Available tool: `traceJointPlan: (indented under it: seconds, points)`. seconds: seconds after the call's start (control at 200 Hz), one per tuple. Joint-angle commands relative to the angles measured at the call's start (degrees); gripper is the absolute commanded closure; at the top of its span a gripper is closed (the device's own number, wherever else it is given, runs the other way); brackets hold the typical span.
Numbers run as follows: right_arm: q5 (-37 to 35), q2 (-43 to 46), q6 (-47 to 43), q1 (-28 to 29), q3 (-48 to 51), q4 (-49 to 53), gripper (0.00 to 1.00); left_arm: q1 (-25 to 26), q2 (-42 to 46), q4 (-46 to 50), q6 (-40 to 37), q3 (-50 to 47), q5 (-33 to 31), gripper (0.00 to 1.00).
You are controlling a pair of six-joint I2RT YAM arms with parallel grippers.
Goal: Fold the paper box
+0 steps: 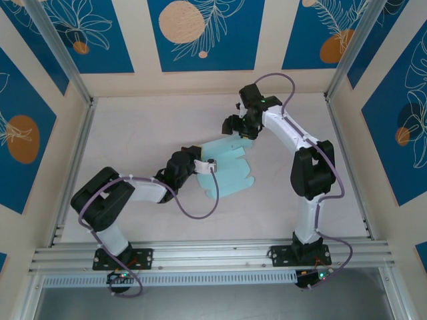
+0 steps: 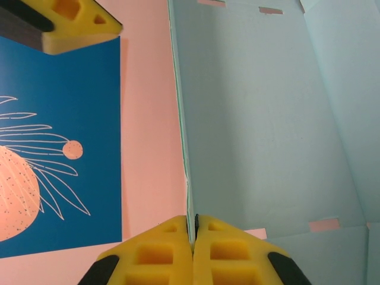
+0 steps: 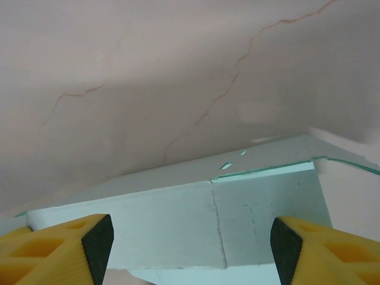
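Table (image 1: 147, 133) pale w/ thin reddish veins, walled by blue leaf-print panels (image 2: 59, 119). Both arms reach in toward mid-table and meet at the box (image 1: 230, 175): pale mint card, mostly a flat die-cut sheet w/ flaps and rounded tabs, lying btw the two grippers. L gripper (image 2: 193, 222) sits at the sheet's far-left corner w/ its yellow foam fingers pressed together, clamped on a thin card edge that stands upright btw them. Seen from L wrist, that edge runs straight ahead from the fingertips, and the broad panel spreads to the gripper's right, creased into sections w/ small slots (image 2: 323, 224) near the folds. R gripper (image 3: 191, 240) is at the sheet's far-right corner, opposite the L one. Its jaws stand well apart and hold nothing, w/ one finger (image 3: 53, 246) either side. Just ahead of and btw R's fingers lies a card panel w/ a crease (image 3: 218, 219) down its middle, two small slits past that, and a flap edge lifted slightly on the right. Cannot tell if R's fingertips touch the card. One R pad (image 2: 71, 27) shows ahead-left of L gripper, off the card edge.
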State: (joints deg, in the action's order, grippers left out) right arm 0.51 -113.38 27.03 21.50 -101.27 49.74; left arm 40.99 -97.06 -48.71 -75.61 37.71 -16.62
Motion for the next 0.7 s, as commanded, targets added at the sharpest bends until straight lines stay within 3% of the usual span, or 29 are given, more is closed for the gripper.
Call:
traceJointPlan:
  seconds: [0.0,0.31,0.38,0.525,0.695]
  points:
    - [5.2,-0.3,1.1,-0.2,1.7,-1.5,0.29,0.9,-0.6,0.5,-1.2,0.7,-0.9,1.00]
    - [10.1,-0.1,4.5,0.1,7.3,-7.7,0.35,1.0,-1.5,1.3,-1.0,1.2,-1.2,1.00]
    - [10.5,0.3,5.0,0.1,8.3,-9.5,0.40,1.0,-1.6,1.4,-1.0,1.3,-1.1,1.00]
    - [10.7,0.2,5.6,0.1,8.5,-10.7,0.59,1.0,-2.2,0.3,-1.4,1.1,-1.7,1.00]
    - [9.0,0.8,5.7,0.0,9.6,-10.6,0.60,1.0,-4.2,-2.3,-3.9,1.0,-3.0,1.00]
